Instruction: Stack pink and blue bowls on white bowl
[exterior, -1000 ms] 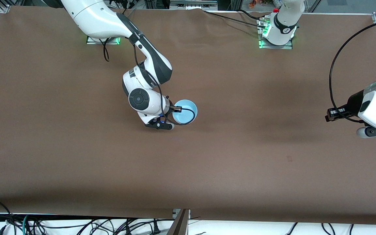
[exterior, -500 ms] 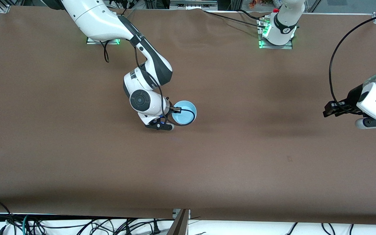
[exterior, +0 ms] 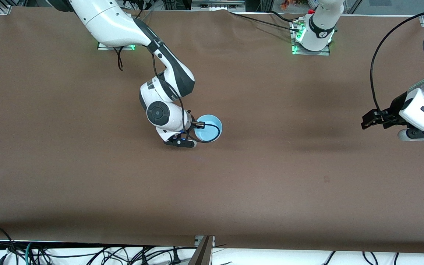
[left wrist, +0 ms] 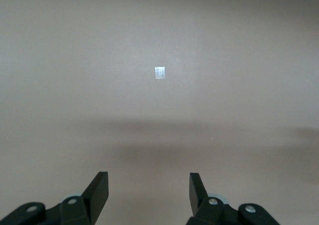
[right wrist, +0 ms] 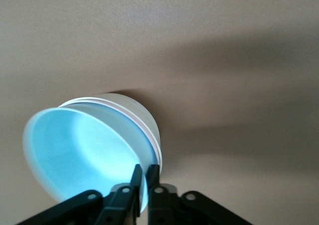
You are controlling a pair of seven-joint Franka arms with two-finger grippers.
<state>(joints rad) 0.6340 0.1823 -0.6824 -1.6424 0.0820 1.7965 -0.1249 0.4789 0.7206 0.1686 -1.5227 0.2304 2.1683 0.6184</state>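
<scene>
The blue bowl (exterior: 208,127) sits mid-table, toward the right arm's end. In the right wrist view the blue bowl (right wrist: 79,155) is nested on top. A thin pink rim of the pink bowl (right wrist: 147,135) shows under it. The white bowl (right wrist: 134,112) is the outer wall at the bottom. My right gripper (exterior: 194,135) is at the stack's edge. In its own view the right gripper (right wrist: 146,169) has one finger inside and one outside the blue rim, shut on it. My left gripper (exterior: 420,134) hangs over bare table at the left arm's end. The left gripper (left wrist: 148,181) is open and holds nothing.
Brown cloth covers the table (exterior: 271,176). A small pale tape mark (left wrist: 160,72) lies on the cloth under the left gripper. The arm bases (exterior: 311,44) stand along the edge farthest from the front camera. Loose cables (exterior: 87,254) hang off the nearest edge.
The left gripper's fingers have spread wider, and the left hand has drifted a little toward the bases' edge of the table. The right hand and the bowl stack have stayed in place.
</scene>
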